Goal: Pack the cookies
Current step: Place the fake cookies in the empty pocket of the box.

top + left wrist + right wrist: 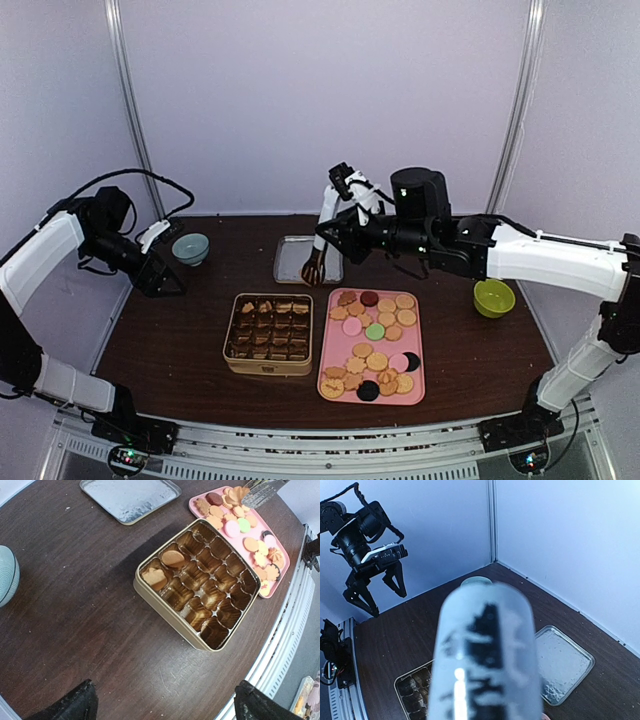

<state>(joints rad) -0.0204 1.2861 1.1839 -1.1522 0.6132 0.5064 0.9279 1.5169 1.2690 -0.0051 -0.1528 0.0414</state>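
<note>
The right gripper [335, 238] is clenching the metal tongs [315, 262] above the back middle of the table [170, 335], and their tips are hanging over the front edge of a flat metal lid [292, 258]. Most cookies [375, 345] are lying on the pink tray [421, 352] near the front edge, right of centre. Two are sitting in compartments of the gold tin [268, 367] just beside it. The left gripper [158, 268] is hovering released, jaws wide, near the left edge.

A robotics lab cell is indicated: a dark wooden table [180, 340] is enclosed by plain white panels [320, 100] and metal posts [133, 110], and a left arm [45, 250] and a right arm [550, 255] are bolted to an aluminium rail [330, 455].
</note>
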